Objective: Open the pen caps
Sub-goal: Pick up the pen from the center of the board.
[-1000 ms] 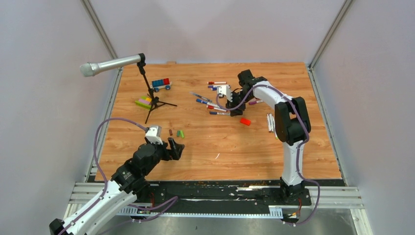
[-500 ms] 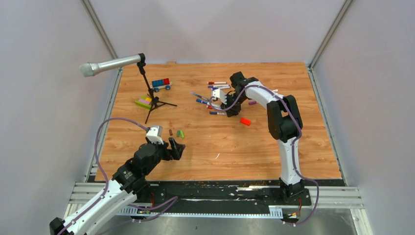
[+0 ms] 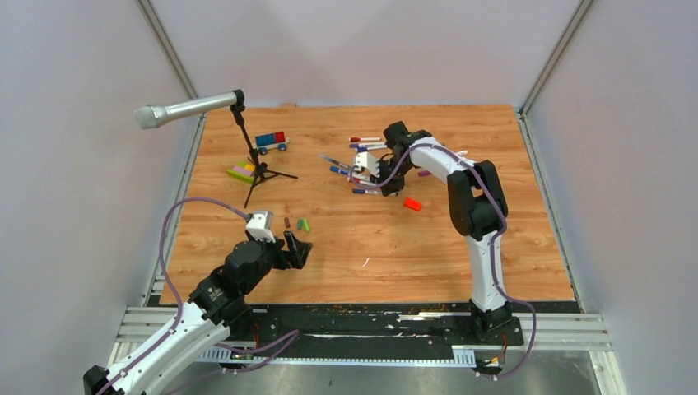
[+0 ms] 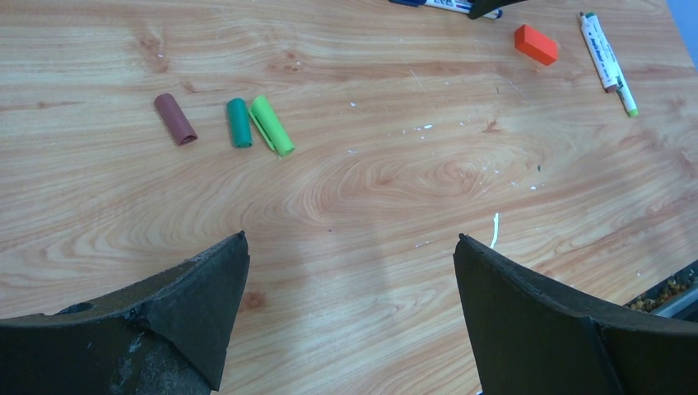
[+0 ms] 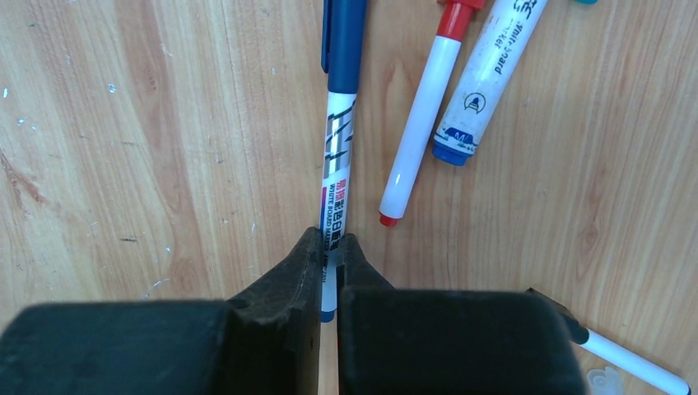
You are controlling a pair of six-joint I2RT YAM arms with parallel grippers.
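The right tool [image 5: 329, 251] reaches over the far side of the tabletop [image 3: 379, 239], its fingers pinching the white barrel of a blue-capped pen [image 5: 339, 140] close to the barrel's end. The pen lies flat on the wood with its dark blue cap [image 5: 344, 41] on. Just beside it lie a thin red-capped pen [image 5: 421, 123] and a thicker blue-ended marker [image 5: 487, 74], close alongside each other. The left tool [image 4: 351, 240] hovers over the near left of the tabletop, fingers spread wide with nothing between them. Ahead of it three loose caps lie in a row: a brown cap [image 4: 175, 118], a dark green cap [image 4: 239, 123] and a light green cap [image 4: 272, 125], the two green ones touching. An orange-red block [image 4: 536, 44] lies well apart to their right
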